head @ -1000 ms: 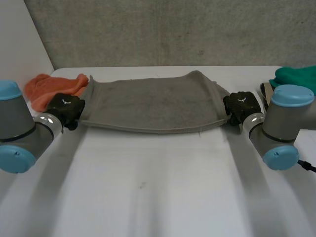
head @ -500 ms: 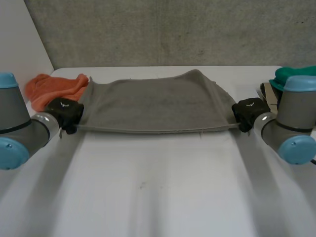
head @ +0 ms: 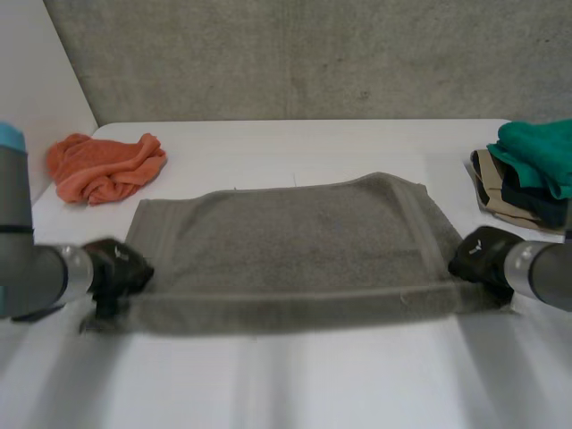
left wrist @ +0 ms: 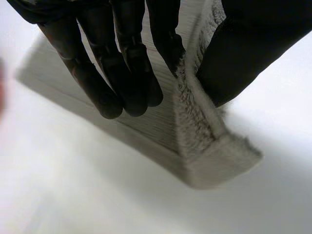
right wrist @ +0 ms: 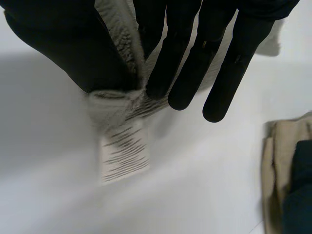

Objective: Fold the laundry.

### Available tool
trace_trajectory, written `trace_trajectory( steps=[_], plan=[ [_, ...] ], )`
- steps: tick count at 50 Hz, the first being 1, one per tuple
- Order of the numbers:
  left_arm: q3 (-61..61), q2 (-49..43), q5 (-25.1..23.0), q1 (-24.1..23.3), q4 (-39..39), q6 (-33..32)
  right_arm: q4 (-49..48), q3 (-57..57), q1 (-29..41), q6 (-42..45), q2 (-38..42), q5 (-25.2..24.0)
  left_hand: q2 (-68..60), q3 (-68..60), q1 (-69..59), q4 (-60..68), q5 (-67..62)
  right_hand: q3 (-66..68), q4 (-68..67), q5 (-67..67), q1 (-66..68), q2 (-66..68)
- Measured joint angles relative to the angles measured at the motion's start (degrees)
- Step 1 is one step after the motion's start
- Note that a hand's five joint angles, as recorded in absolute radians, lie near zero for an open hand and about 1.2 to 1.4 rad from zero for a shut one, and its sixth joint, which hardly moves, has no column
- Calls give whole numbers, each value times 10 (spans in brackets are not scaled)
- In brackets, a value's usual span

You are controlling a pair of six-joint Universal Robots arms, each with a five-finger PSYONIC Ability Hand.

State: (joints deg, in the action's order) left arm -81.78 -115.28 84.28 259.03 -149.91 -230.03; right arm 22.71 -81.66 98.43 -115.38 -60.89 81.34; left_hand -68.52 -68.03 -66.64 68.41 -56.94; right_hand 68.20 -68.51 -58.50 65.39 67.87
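A grey towel (head: 295, 241) lies spread across the middle of the white table (head: 295, 384). My left hand (head: 116, 270) pinches the towel's near left corner (left wrist: 214, 156) between thumb and fingers (left wrist: 131, 83). At the near right corner (right wrist: 114, 105) my right hand (head: 484, 256) pinches the cloth between thumb and fingers (right wrist: 185, 73), and a white care label (right wrist: 124, 151) hangs below that corner. Both hands are low, near the table.
An orange cloth (head: 103, 165) lies crumpled at the back left. At the right edge stands a stack of folded cloths (head: 527, 174), green on top, dark and beige (right wrist: 275, 165) beneath, close to my right hand.
Both hands have pulled the towel toward the near edge with its near side still held up; it is now wider in view. The right hand's fingers closed on its corner.
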Motion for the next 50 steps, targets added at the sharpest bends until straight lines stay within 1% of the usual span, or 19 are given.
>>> trace_trajectory(
  steps=[5, 9, 11, 12, 13, 14, 15, 16, 17, 18, 19, 22, 27, 32, 44, 48, 50],
  plan=[
    [129, -60, 30, -11, -50, 12, -43, 98, 24, -47, 41, 12, 0, 0, 0, 0, 0, 0, 0, 0, 0, 0],
    [290, -99, 44, -17, -100, 27, -147, 243, 42, -131, 72, 23, 0, -1, 0, 0, 0, 1, 0, 0, 0, 0],
    [345, -106, 45, -18, -123, 40, -193, 288, 46, -164, 78, 28, 0, -1, 0, 0, 0, 1, 0, 0, 0, 0],
    [390, -107, 46, -18, -150, 58, -242, 324, 48, -199, 80, 35, 0, -1, 0, 0, 0, 1, 0, 0, 0, 0],
    [409, -106, 46, -18, -165, 69, -264, 336, 49, -213, 80, 38, 0, -1, 0, 0, 0, 1, 0, 0, 0, 0],
    [445, -103, 47, -17, -203, 97, -326, 363, 49, -254, 78, 47, 0, -1, 0, 0, 0, 1, 0, 0, 0, 0],
    [453, -101, 46, -16, -212, 104, -337, 367, 49, -261, 78, 49, 0, -1, 0, 0, 0, 1, 0, 0, 0, 0],
    [474, -97, 46, -14, -247, 131, -387, 379, 49, -291, 74, 56, 0, -1, 0, 0, 0, 1, 0, 0, 0, 0],
    [481, -94, 46, -14, -264, 143, -409, 382, 49, -304, 72, 59, 0, -1, 0, 0, 0, 1, 0, 0, 0, 0],
    [493, -87, 45, -11, -308, 176, -466, 383, 49, -335, 65, 65, 0, -1, 0, 0, 0, 1, 0, 0, 0, 0],
    [496, -83, 45, -10, -332, 194, -498, 380, 49, -350, 60, 68, 0, -1, 0, 0, 0, 1, 0, 0, 0, 0],
    [492, -73, 42, -5, -399, 250, -574, 357, 51, -382, 47, 70, 0, -1, 0, 0, 0, 1, 0, -3, 0, 0],
    [458, -73, 40, 1, -429, 290, -608, 320, 56, -390, 42, 62, 0, -1, 0, 0, 0, 1, 0, -3, 0, 0],
    [405, -84, 38, 7, -427, 299, -598, 290, 59, -384, 50, 54, 0, -1, 0, 1, 0, 1, 0, -3, 0, 0],
    [229, -141, 9, 8, -429, 288, -549, 176, 49, -363, 106, 14, -1, -2, 0, 2, 0, 1, 0, -3, 0, 0],
    [175, -149, -1, 8, -422, 269, -530, 124, 41, -334, 121, 2, -1, -2, 0, 2, 0, 1, 0, -3, 0, 0],
    [144, -146, -3, 7, -409, 249, -508, 91, 35, -308, 121, -2, -1, -2, 0, 2, 0, 1, 0, -3, 0, 0]
  ],
)
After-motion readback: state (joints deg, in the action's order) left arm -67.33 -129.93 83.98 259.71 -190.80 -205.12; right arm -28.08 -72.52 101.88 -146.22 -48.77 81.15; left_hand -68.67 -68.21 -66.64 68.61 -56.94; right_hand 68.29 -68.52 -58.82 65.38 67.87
